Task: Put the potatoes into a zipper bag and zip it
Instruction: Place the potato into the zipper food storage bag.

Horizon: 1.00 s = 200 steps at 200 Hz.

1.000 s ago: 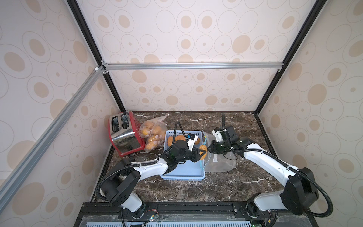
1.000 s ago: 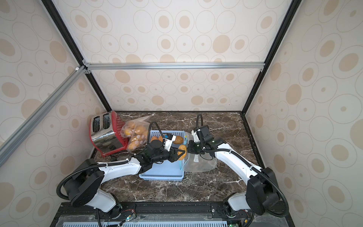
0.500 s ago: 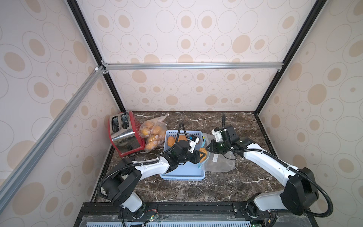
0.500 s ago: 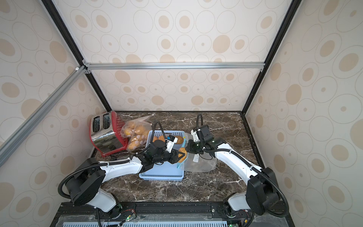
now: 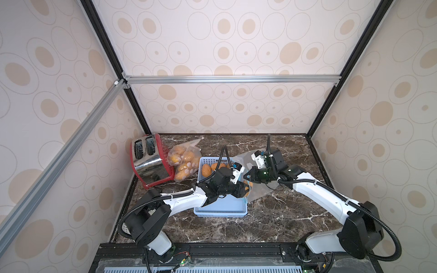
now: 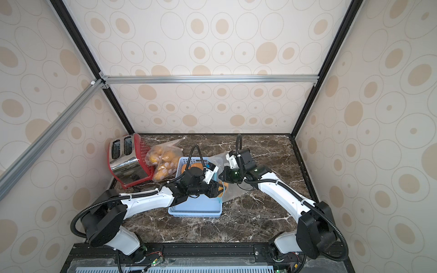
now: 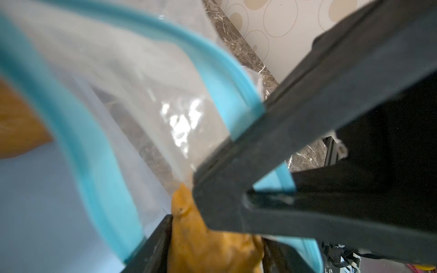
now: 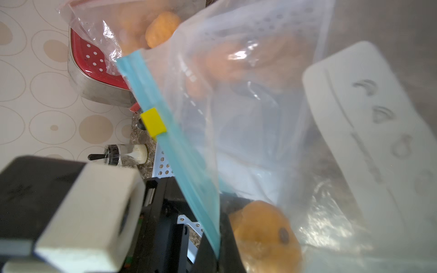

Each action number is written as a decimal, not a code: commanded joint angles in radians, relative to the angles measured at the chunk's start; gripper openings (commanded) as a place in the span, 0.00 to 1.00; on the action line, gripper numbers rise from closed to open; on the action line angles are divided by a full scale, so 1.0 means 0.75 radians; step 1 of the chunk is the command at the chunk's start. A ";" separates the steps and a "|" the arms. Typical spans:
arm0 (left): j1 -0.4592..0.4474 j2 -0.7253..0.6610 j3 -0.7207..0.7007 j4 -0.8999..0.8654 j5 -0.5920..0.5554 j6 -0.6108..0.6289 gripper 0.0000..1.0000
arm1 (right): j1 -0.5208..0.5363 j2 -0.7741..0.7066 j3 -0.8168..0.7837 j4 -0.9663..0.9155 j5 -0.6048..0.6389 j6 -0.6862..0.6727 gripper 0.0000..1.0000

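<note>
A dark marble tabletop (image 5: pixel 272 212) inside a booth of dotted beige walls is shown from above. At the left rear a red and chrome toaster (image 5: pixel 149 163) is set, and a clear plastic bag (image 5: pixel 192 146) stuffed with potatoes (image 5: pixel 186 157) is leaned against it. Just beside that bag a pale blue perforated basket (image 5: pixel 220 214) is placed, with a few loose potatoes (image 5: pixel 206 170) lying at its far end.

Over the basket's right edge both arms are met. The mouth of a clear zipper bag (image 5: pixel 260 192) is held up by the right gripper (image 5: pixel 248 176), whose jaws are clenched on the bag's blue zip strip (image 8: pixel 175 153). A yellow slider (image 8: pixel 153 123) is carried on that strip. The rest of the zipper bag is draped onto the tabletop to the right of the basket.

The left gripper (image 5: pixel 243 189) is placed at the bag's open mouth. One orange-tan potato (image 7: pixel 208 241) is seen between its fingers; whether it is gripped or released cannot be told.
</note>
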 commanded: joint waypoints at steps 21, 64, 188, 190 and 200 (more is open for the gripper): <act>-0.017 -0.068 0.086 -0.018 0.055 0.045 0.62 | 0.007 -0.035 0.017 0.027 -0.007 0.026 0.00; -0.016 -0.068 0.117 -0.089 0.022 0.068 0.66 | 0.006 -0.051 0.009 0.005 0.005 0.029 0.00; 0.034 -0.616 -0.049 -0.336 -0.379 0.162 0.75 | -0.404 -0.043 0.018 -0.020 -0.331 0.482 0.00; 0.038 -0.621 -0.054 -0.338 -0.380 0.162 0.75 | -0.408 -0.052 0.011 -0.002 -0.328 0.500 0.00; 0.046 -0.637 -0.071 -0.348 -0.379 0.158 0.75 | -0.434 -0.107 -0.008 0.063 -0.325 0.586 0.00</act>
